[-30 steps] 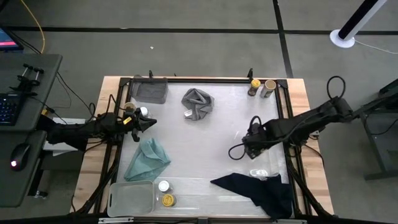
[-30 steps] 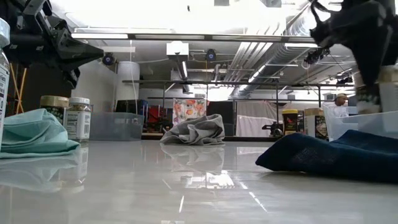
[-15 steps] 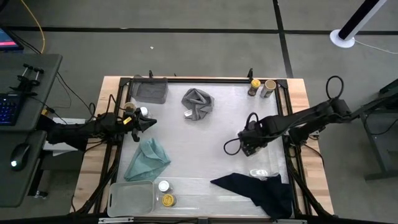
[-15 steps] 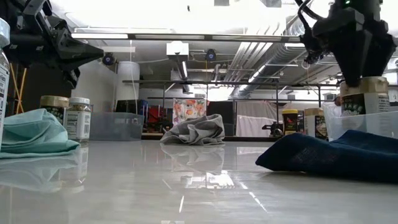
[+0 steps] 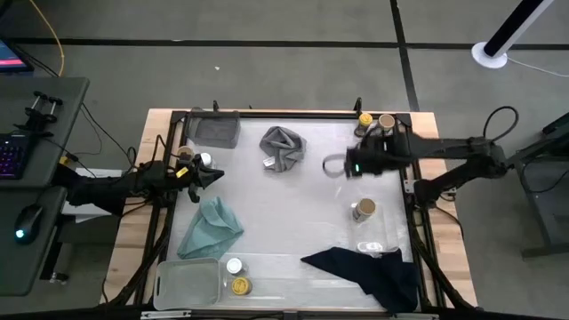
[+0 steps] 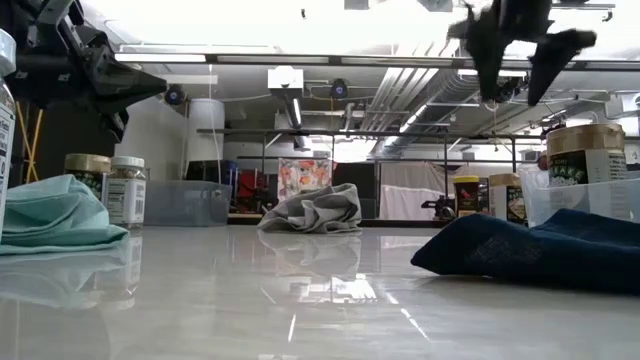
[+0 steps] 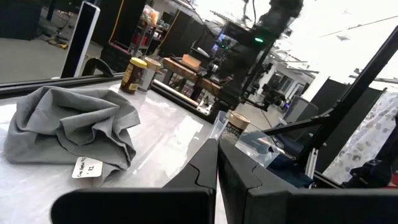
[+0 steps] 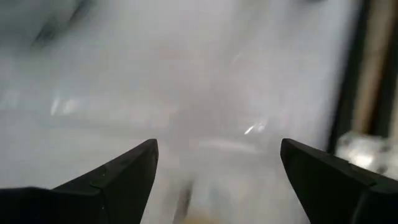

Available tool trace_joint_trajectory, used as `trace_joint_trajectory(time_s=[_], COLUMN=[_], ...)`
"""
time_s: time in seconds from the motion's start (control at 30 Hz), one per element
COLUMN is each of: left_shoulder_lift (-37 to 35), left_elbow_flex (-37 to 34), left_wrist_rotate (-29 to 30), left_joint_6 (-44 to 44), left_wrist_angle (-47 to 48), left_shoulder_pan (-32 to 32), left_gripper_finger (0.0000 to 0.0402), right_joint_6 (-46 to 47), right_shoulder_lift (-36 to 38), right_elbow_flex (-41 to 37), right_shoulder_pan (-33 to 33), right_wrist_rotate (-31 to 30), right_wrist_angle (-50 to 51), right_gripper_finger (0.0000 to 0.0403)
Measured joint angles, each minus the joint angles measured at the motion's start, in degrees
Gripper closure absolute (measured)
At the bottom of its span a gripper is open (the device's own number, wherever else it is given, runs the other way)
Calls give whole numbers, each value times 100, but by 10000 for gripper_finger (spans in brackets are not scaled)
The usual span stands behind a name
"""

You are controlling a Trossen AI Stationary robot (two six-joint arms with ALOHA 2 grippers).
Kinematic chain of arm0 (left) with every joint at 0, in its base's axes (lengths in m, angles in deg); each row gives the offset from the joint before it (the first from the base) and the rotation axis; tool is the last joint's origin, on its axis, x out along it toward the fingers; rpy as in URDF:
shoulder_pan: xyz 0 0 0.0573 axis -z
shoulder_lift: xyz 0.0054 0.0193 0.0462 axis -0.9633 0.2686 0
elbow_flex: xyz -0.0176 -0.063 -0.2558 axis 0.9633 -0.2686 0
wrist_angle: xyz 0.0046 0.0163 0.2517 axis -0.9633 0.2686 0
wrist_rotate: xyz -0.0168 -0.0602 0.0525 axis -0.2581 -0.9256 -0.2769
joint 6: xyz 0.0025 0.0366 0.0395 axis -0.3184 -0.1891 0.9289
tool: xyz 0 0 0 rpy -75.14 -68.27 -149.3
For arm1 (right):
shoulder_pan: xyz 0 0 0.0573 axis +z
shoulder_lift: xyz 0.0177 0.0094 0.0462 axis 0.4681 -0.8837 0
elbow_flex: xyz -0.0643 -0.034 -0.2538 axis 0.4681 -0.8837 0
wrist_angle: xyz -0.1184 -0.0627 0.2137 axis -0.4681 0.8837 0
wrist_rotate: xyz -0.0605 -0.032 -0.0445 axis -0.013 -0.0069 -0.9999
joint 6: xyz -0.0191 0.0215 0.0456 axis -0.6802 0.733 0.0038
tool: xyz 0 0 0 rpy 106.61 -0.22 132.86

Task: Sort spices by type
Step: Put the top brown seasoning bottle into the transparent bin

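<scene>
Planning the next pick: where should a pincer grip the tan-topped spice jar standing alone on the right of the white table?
Judging by its pose, grip the tan-topped spice jar across its round sides just below the cap, coming straight down. It stands upright, with the walls of a clear plastic bin around it.

Bright overhead ceiling light is reflected as glare on the glossy white worktop (image 6: 300, 290). The right wrist view is heavily motion-blurred; the other views are rendered sharp.
</scene>
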Motion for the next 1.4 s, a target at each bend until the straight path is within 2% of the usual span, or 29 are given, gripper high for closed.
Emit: trace_joint_trajectory(time_s=[0.17,0.3,0.43,0.53,0.67,0.8,1.13,1.4], left_shoulder_lift=[0,-1,0,0,-1,-1,-1,-1], left_elbow_flex=[1,0,0,0,1,1,0,1], left_wrist_rotate=[0,1,2,2,1,2,2,2], left_joint_6=[0,0,2,0,0,1,1,0], left_wrist_angle=[0,1,2,2,0,0,0,0], left_shoulder_pan=[-2,-2,-2,-2,0,-1,-2,0], left_gripper_finger=[401,401,401,401,401,401,401,401], right_joint_6=[-519,-1218,-1662,-1649,-1537,-1529,-1261,-548], right_shoulder_lift=[0,-7,-13,-17,-20,-22,-69,-479], right_elbow_flex=[-344,-496,-725,-987,-1406,-1680,-1698,-1698], right_shoulder_pan=[-1905,-3289,-4166,-4616,-5000,-5108,-5089,-5220], right_wrist_rotate=[-796,-1073,-909,-882,-754,-537,-626,-593], right_wrist_angle=[-236,-1166,-2398,-2582,-2661,-3326,-3571,-3885], right_gripper_finger=[66,66,66,66,66,66,66,66])
